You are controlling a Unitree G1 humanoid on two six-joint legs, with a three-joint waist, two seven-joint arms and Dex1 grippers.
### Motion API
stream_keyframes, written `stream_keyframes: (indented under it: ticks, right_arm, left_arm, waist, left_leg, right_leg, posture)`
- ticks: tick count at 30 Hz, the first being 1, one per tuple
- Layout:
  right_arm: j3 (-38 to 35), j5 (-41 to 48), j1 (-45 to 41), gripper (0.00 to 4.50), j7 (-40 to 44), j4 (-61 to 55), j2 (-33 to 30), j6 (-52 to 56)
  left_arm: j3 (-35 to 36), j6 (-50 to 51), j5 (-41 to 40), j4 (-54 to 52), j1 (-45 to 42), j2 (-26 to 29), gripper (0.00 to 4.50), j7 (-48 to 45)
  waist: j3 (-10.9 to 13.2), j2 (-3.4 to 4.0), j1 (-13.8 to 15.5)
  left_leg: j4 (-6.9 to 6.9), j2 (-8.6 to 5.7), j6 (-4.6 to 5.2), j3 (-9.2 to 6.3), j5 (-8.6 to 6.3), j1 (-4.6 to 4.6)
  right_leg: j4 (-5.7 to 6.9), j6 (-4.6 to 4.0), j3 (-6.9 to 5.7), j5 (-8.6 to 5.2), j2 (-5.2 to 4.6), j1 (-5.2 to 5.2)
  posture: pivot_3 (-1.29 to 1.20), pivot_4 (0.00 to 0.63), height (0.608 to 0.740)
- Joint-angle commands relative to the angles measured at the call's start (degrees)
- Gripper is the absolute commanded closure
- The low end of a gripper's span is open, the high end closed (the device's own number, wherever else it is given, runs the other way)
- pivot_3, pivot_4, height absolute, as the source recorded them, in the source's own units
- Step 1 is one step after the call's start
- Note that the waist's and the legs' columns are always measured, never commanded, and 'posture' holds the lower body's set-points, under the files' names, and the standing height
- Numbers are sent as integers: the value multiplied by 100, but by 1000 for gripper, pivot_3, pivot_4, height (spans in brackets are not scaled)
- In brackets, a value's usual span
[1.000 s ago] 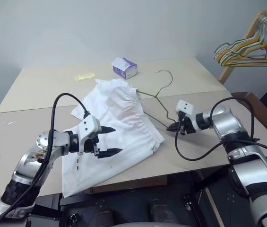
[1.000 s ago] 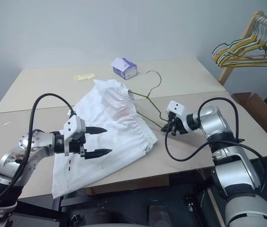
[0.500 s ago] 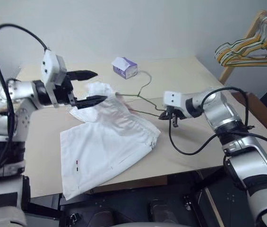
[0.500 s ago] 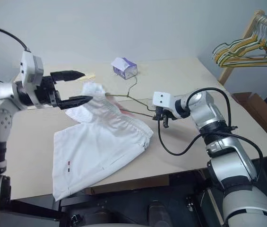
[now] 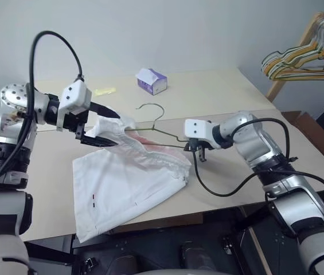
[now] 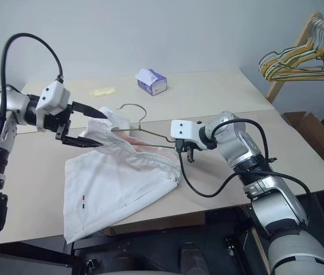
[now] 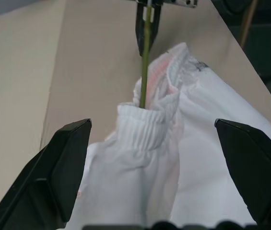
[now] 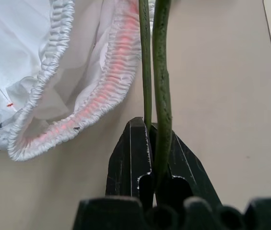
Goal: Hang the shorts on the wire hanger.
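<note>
The white shorts (image 5: 128, 182) lie spread on the near part of the tan table (image 5: 230, 91), legs reaching to its front edge, where one corner hangs just over. Their gathered waistband is lifted and bunched at the far side, with a pink tint along the elastic. The waistband opening acts as the only pocket here: one arm of the olive-green wire hanger (image 5: 163, 133) runs into it, as the left wrist view shows, where the green wire (image 7: 145, 62) enters the puckered cloth. The hanger's silvery hook (image 5: 150, 109) curves up free above the table, behind the shorts. The right gripper (image 5: 199, 150) is pressed together on the hanger's other end, the wire pinched between its black fingers (image 8: 135, 153), just beside the waistband edge. The left gripper (image 5: 105, 127) is spread wide, its two fingers (image 7: 63, 167) straddling the raised corner of the waistband; I cannot tell whether they touch the cloth. A small red mark (image 5: 93, 197) shows on one leg. Farther back, a purple and white box (image 5: 151, 81) sits near the table's far edge, and a pale yellow strip (image 5: 104, 91) lies to its left, both well apart from the shorts. The table's right half, past the right gripper, is bare tan surface. Off the table's right corner, a wooden rack (image 5: 299, 51) carries a bunch of hangers (image 5: 302, 62).
</note>
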Motion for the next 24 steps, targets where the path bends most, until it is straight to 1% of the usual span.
stream_keyframes:
  ticks: [1,5,8,13,19,20,24]
  right_arm:
    - [-53,17,-74,4500,23,-367,-8,185]
    - [-33,108,-65,4500,138,-616,-16,420]
    - [-22,98,-71,4500,130,-722,0,531]
    - [-19,93,-100,4500,117,-752,-12,612]
    - [8,42,-87,4500,81,-760,-52,569]
    - [27,20,-92,4500,80,-752,-57,594]
    - [-113,100,-101,4500,-141,-714,64,486]
  left_arm:
    - [-277,-259,4,257,-319,75,33,-25]
    - [-585,-310,-16,558,-493,-30,33,-25]
    - [-770,-398,-38,657,-509,-73,603,-25]
    - [-813,-464,9,869,-618,-158,2255,-25]
    - [-792,-570,5,1017,-683,-203,4284,-25]
    - [-798,-582,1,1029,-689,-202,4461,-25]
    - [-679,-779,301,1228,-710,-285,4461,-15]
  waist:
    - [0,0,0]
    - [0,0,-3]
    - [0,0,-10]
    - [0,0,-42]
    - [0,0,-140]
    - [0,0,-146]
    - [0,0,-187]
  left_leg:
    - [0,0,0,0,0,-1]
    - [3,1,0,-1,0,-11]
    - [6,1,0,-2,0,-22]
    - [15,0,0,-1,0,-52]
    - [24,0,0,-2,0,-55]
    - [24,0,1,-2,0,-55]
    - [23,0,1,-1,0,-54]
  right_leg:
    - [1,0,0,0,0,-2]
    - [7,0,-1,0,0,-10]
    - [14,0,-1,0,0,-20]
    - [47,0,1,0,0,-57]
    - [61,0,2,0,-1,-61]
    - [62,0,2,0,-1,-61]
    - [64,0,5,-1,0,-64]
  posture:
    - [-50,0,740]
    - [-55,0,740]
    - [-58,0,740]
    - [-61,0,740]
    - [-63,0,740]
    - [-62,0,740]
    - [-63,0,740]
